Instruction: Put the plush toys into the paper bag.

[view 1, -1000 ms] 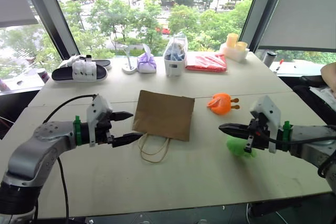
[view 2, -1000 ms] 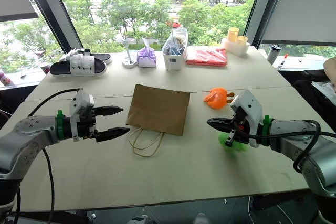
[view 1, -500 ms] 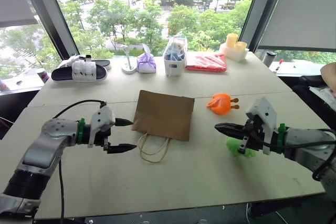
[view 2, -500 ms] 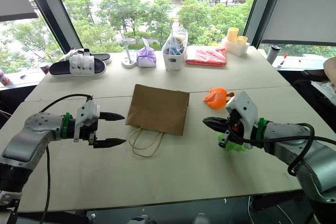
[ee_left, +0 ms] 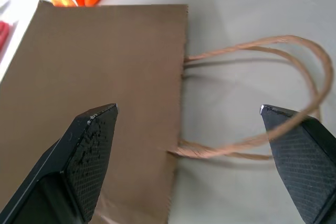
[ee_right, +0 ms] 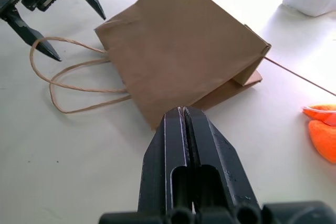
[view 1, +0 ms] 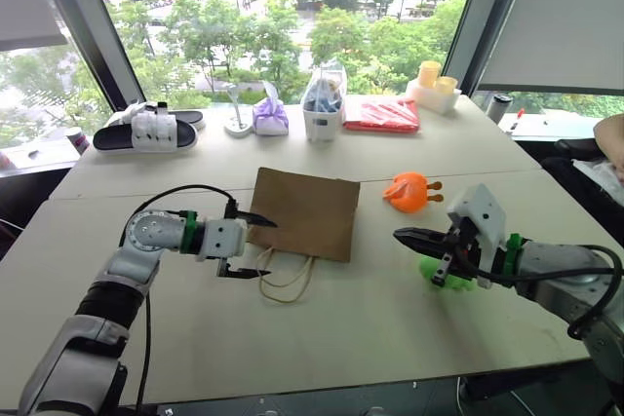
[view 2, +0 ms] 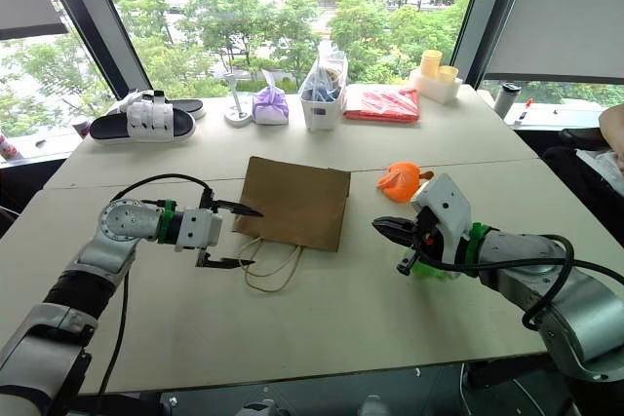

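Green plush toy (view 1: 447, 275) half hidden behind right gripper (view 1: 402, 235).

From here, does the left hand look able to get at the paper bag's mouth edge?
Probably yes. The left hand is open beside the flat paper bag, its fingers straddling the corner by the handles, with nothing between them.

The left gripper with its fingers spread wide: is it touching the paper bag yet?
Cannot tell. In the left wrist view the left gripper straddles the paper bag's open edge and handles, but no view shows plainly whether its tips rest on the paper or hover above.
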You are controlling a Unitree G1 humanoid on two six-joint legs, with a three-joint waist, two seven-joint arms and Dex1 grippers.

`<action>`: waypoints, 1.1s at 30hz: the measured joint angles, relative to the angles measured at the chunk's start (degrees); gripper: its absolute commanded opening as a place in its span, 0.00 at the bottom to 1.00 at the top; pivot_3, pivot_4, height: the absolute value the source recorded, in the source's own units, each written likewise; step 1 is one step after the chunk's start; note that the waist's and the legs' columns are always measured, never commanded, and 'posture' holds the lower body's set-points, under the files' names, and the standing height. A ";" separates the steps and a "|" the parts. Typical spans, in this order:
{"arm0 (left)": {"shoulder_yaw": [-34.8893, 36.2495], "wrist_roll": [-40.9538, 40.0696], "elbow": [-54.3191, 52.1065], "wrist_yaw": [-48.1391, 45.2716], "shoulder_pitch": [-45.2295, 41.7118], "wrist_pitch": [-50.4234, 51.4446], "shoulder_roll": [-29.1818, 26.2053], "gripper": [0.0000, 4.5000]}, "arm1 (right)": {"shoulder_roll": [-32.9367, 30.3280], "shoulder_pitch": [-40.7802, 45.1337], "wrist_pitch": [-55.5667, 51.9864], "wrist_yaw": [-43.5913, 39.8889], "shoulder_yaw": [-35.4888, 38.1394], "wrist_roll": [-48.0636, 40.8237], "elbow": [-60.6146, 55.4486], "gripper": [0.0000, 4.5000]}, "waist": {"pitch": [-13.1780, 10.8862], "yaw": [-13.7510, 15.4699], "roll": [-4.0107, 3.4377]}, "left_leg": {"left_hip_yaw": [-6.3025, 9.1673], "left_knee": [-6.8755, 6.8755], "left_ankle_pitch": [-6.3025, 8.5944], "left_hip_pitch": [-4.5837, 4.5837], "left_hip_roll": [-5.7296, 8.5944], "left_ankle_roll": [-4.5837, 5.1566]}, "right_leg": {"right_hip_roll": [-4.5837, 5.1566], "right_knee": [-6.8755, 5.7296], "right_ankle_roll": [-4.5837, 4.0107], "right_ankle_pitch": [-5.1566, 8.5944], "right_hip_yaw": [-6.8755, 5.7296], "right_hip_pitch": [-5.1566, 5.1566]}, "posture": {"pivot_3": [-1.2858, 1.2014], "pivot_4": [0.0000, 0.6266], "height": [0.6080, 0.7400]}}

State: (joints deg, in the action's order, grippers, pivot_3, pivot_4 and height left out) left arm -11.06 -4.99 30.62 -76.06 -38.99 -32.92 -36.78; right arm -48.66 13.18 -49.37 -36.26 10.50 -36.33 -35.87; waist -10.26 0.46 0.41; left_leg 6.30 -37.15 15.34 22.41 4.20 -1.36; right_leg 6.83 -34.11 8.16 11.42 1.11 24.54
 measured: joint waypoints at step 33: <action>5.22 -25.05 -23.29 5.35 -9.53 60.86 10.59 0.01 | 23.67 7.70 6.21 17.73 -22.93 11.77 11.69 0.00 | 0.01 -1.50 0.01 | 0.14 -0.09 -0.04 -0.07 0.01 -0.04 | -0.11 -0.24 0.02 0.00 -0.02 0.00 | 0.52 0.24 1.00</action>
State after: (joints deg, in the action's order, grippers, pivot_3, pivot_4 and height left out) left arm -5.84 -30.04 7.33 -70.72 -48.52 27.93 -26.19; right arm -24.99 20.88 -43.16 -18.53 -12.42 -24.57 -24.18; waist -10.25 -1.04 0.42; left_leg 6.44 -37.24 15.31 22.33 4.21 -1.39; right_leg 6.72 -34.36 8.18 11.43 1.10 24.54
